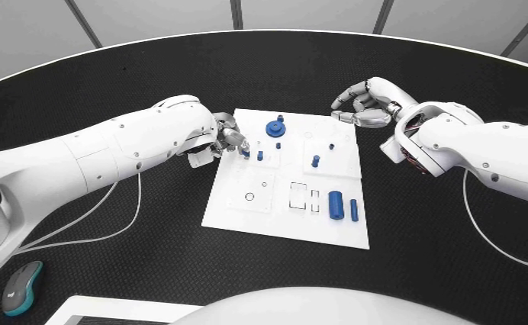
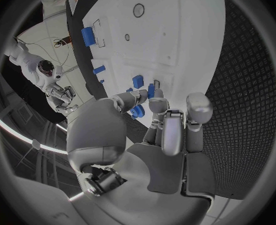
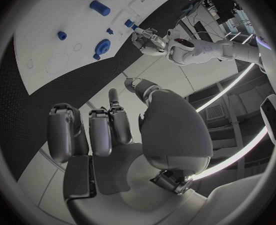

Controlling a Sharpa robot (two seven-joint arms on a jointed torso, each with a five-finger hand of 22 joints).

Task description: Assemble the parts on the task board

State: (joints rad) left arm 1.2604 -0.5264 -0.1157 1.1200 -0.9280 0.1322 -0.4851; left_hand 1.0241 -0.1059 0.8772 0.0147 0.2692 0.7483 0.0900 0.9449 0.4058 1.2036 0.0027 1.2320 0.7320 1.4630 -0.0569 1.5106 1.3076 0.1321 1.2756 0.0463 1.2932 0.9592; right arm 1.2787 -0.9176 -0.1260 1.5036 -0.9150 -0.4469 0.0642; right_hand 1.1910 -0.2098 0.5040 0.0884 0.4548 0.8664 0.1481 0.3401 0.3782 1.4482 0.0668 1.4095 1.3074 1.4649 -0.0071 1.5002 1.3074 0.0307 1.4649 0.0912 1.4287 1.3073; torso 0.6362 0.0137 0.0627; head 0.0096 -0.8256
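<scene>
The white task board [image 1: 275, 210] lies mid-table. My left hand [image 1: 228, 138] reaches over its far-left edge and pinches a small blue part [image 1: 244, 150] between thumb and fingertips, low over the board; the same small blue part [image 2: 151, 90] sits at the fingertips [image 2: 158, 105]. A second small blue peg [image 1: 259, 156] stands just beside it. A round blue gear [image 1: 275, 128] sits near the far edge and another peg [image 1: 316, 161] stands mid-board. Two blue cylinders [image 1: 336, 204] lie at the right. My right hand [image 1: 368, 104] hovers off the board's far right corner, fingers loosely bent, holding nothing.
Empty outlined slots [image 1: 299, 195] and a small ring mark [image 1: 249, 196] show on the board's near half. A grey-teal device [image 1: 20, 287] and a white sheet [image 1: 110, 311] lie at the table's near left. Cables [image 1: 121, 218] trail under my left arm.
</scene>
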